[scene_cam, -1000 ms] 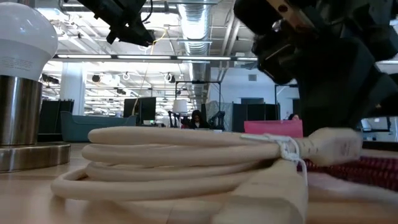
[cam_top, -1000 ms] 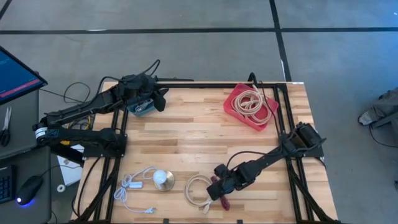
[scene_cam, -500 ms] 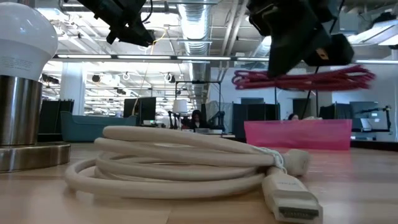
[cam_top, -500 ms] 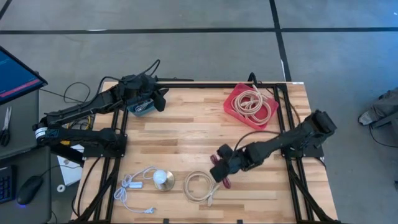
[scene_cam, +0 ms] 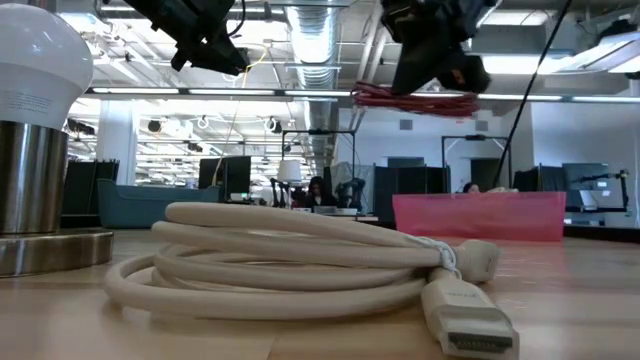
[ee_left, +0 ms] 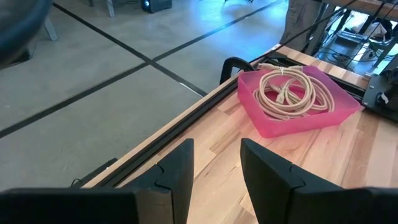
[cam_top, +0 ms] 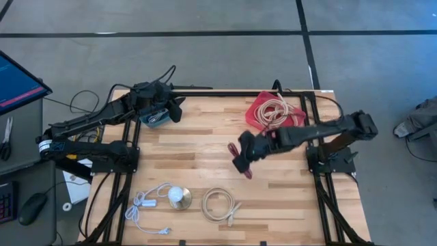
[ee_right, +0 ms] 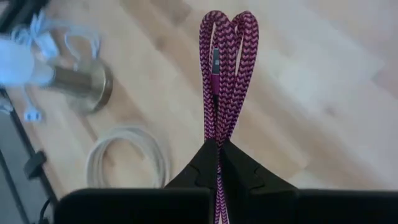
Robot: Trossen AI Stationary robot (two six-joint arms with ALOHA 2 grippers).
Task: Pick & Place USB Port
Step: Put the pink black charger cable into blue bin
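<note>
I count three cream coiled cables: one [cam_top: 220, 205] near me, two more, seemingly, in the pink tray [cam_top: 259, 109]. My right gripper [cam_top: 244, 158], pinching one braided magenta cable [cam_top: 240, 161], has lifted farther toward it.

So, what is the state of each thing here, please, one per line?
Red cable: bundled, held in the air over the table.
Right gripper: shut on the red cable.
Left gripper: open, empty, at the table's far left corner.
Pink bin: holds two coiled beige cables.
Beige cable: coiled, lying on the table.
Lamp: standing on the table.
</note>
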